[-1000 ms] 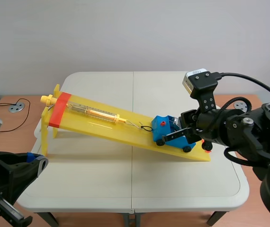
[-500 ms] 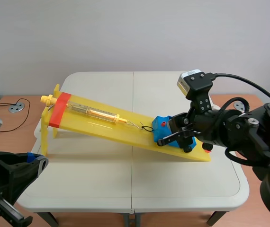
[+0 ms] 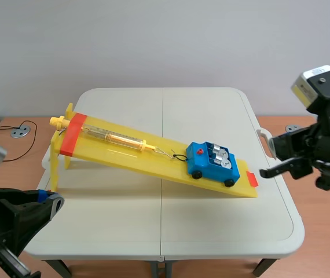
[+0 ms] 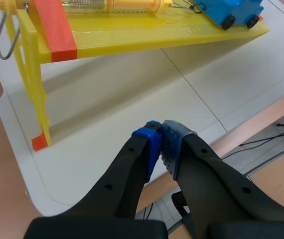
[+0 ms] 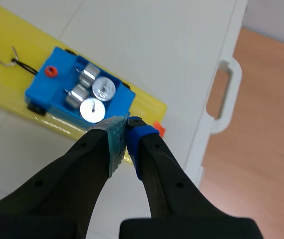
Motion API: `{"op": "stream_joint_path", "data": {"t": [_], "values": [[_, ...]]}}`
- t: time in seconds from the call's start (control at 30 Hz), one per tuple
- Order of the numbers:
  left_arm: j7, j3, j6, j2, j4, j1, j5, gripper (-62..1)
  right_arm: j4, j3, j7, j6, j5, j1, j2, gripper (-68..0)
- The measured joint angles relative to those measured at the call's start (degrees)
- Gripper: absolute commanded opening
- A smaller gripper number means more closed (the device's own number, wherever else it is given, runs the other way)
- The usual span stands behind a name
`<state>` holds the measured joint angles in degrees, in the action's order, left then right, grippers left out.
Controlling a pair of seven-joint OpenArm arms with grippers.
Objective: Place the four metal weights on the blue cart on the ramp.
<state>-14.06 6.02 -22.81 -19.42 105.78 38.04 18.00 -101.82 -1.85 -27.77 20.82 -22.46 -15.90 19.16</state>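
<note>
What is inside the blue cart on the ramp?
Four metal weights sit packed in the blue cart, filling its open bed. The cart's walls hide their lower parts.

Four silver metal weights (image 5: 103,89) sit in the blue cart (image 3: 202,166) low on the yellow ramp (image 3: 147,162)

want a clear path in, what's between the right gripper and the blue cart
In the scene view, the low end of the yellow ramp with its orange-red tape, then white table, lies between the right gripper and the blue cart.
</note>
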Motion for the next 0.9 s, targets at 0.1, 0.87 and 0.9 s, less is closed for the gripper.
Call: {"op": "stream_joint_path", "data": {"t": [0.1, 0.87, 0.9], "values": [[-1.92, -0.04, 0.00, 2.19, 0.87, -0.79, -0.46, -58.2, -2.29, -4.00, -0.02, 2.38, -1.27, -5.14, 1.68, -66.9], [-3.48, -17.29, 6.91, 12.48, -1.05, -20.63, -24.09, -58.2, -6.73, -24.13, -0.81, 17.62, -5.27, -42.01, 3.23, -66.9], [-3.48, -17.66, 7.56, 12.76, -2.25, -21.59, -24.79, -58.2, -6.73, -24.35, -0.79, 17.88, -5.27, -42.51, 3.23, -66.9]]}}
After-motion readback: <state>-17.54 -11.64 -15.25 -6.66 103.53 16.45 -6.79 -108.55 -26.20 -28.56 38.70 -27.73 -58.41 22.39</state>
